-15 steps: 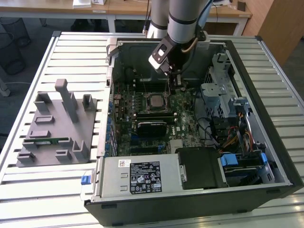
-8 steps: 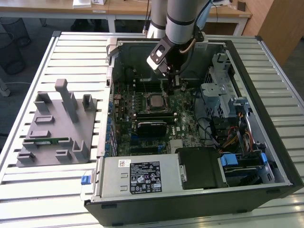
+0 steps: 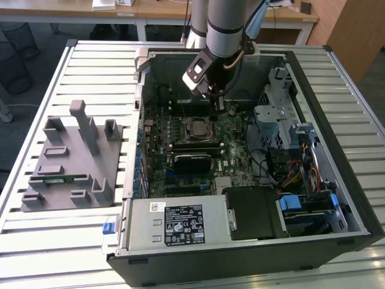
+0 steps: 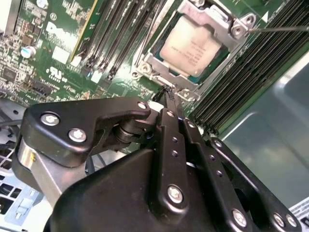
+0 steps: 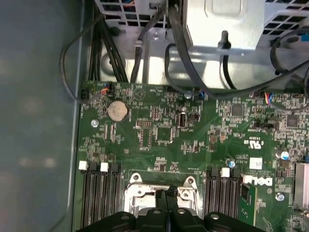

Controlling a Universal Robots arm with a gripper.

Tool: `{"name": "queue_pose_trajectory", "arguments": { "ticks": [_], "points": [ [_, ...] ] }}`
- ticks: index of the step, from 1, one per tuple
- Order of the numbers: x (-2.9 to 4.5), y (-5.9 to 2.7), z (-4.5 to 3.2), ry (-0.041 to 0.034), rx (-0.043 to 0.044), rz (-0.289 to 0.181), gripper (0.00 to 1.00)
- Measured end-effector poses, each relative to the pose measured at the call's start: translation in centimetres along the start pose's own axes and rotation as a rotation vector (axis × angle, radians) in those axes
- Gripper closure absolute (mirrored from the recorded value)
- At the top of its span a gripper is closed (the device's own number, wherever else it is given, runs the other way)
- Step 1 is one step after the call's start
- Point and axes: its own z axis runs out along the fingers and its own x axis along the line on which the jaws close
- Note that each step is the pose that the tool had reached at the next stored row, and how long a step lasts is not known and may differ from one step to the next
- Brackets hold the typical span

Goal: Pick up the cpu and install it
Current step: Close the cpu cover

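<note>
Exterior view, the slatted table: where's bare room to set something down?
Bare table slats lie beyond the grey fixture and in front of it, at the exterior view's left of the computer case. Inside the case it is crowded: cables, motherboard, and the end effector near the cpu.

The exterior view looks down from high up across the slatted table [image 3: 72,60] into the open computer case [image 3: 337,108], far enough back to take in the whole case and my arm [image 3: 225,24]. Both wrist cameras ride close over the motherboard [image 5: 159,135]. The first wrist view faces squarely down on it. The second wrist view slants past my gripper [image 4: 169,92] toward the cpu [image 4: 193,46]. All three views share the socket [image 3: 195,127].
</note>
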Motion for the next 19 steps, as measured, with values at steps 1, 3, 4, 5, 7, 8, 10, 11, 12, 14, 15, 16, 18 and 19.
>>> {"name": "queue_pose_trajectory", "arguments": {
  "ticks": [1, 3, 4, 5, 7, 8, 10, 11, 12, 14, 15, 16, 18, 19],
  "points": [
    [0.01, -0.19, 0.05, 0.0000, 0.0000, 0.000, 0.89],
    [0.02, -0.65, 0.15, -0.0001, 0.0000, 0.000, 0.89],
    [0.03, -0.89, 0.20, -0.0001, 0.0000, 0.000, 0.89],
    [0.05, -1.15, 0.26, -0.0001, 0.0000, 0.000, 0.89],
    [0.07, -1.66, 0.40, -0.0001, 0.0000, 0.000, 0.89],
    [0.08, -1.89, 0.48, 0.0000, 0.0000, 0.000, 0.89],
    [0.10, -2.31, 0.60, -0.0001, 0.0001, 0.000, 0.89],
    [0.11, -2.49, 0.65, -0.0001, 0.0001, 0.000, 0.89],
    [0.11, -2.68, 0.70, -0.0002, 0.0001, 0.000, 0.89],
    [0.13, -3.06, 0.81, 0.0000, 0.0000, 0.000, 0.89],
    [0.14, -3.26, 0.87, 0.0000, 0.0000, 0.000, 0.89],
    [0.15, -3.46, 0.93, 0.0000, 0.0000, 0.000, 0.89],
    [0.17, -3.84, 1.06, -0.0001, 0.0000, 0.000, 0.89],
    [0.17, -4.01, 1.12, -0.0001, 0.0000, 0.000, 0.89]
  ]
}}
